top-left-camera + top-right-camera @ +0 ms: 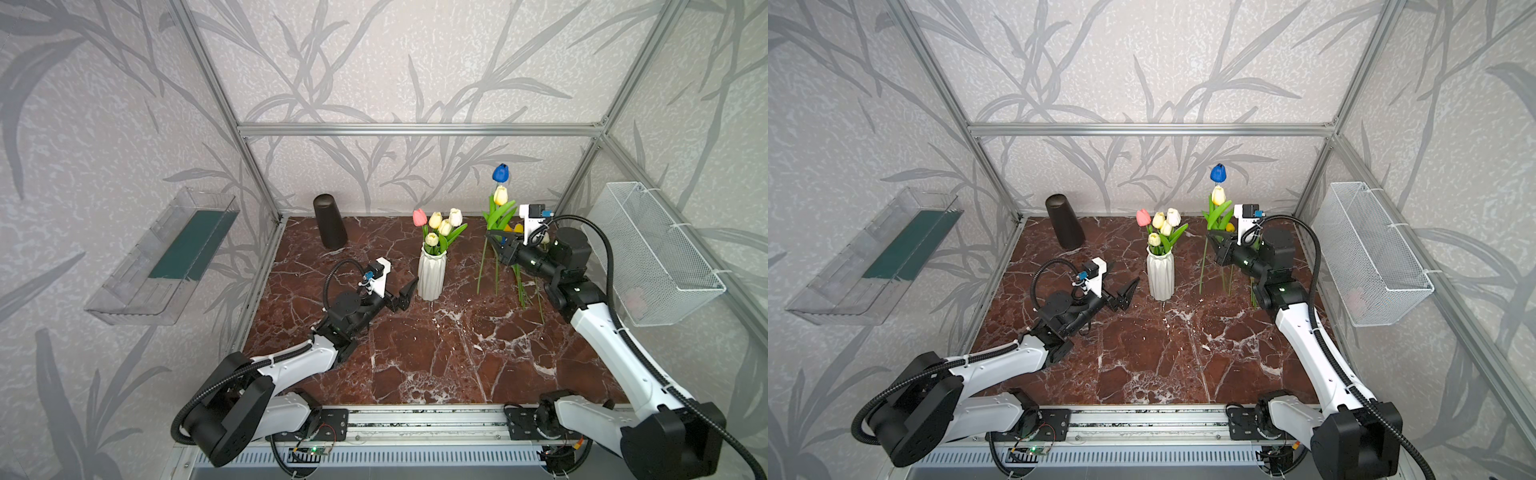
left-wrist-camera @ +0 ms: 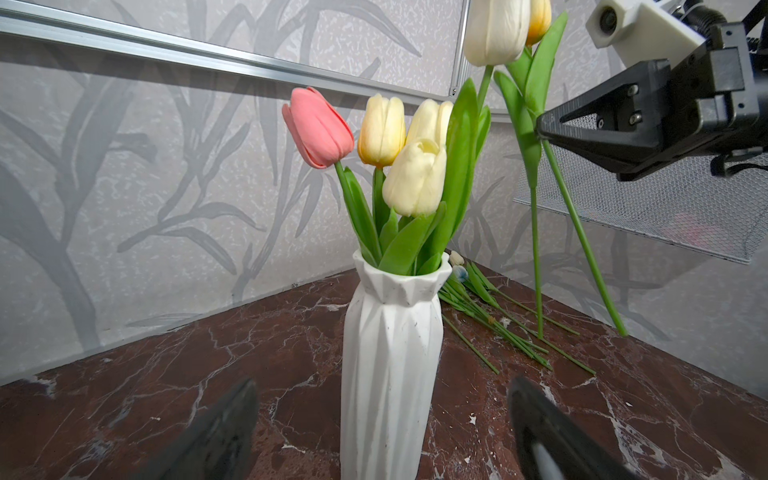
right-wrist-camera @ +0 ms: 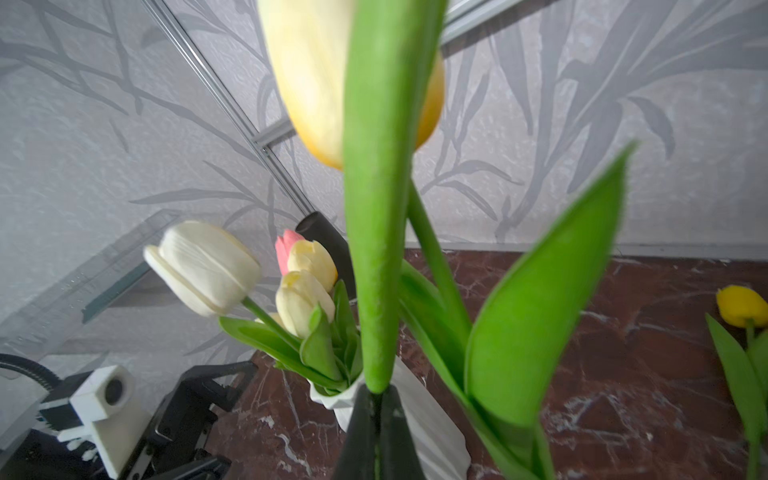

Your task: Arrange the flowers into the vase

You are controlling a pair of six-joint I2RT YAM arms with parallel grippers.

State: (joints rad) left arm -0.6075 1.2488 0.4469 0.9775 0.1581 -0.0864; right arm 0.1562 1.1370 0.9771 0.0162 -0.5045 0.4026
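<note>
- Flowers point(image 1: 441, 227), five of them, stand in the vase point(image 1: 431, 276) just right of the left end effector point(image 1: 407, 294), whose jaws are spread wide and face the vase's lower body. Close gently there to steady it.
- Right end effector point(image 1: 493, 240) pinches two tulips point(image 1: 500, 195) upright by their stems, with the vase to its left. Raise the stem tips above the rim before crossing.
- Spare stems point(image 1: 524, 291) lie on the counter point(image 1: 415, 365) beneath it.

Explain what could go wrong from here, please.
1. The right gripper holds two tulips at once; their long stems may miss the crowded mouth of the vase.
2. The left gripper is open beside the vase, not steadying it, so a push could tip it.
</note>
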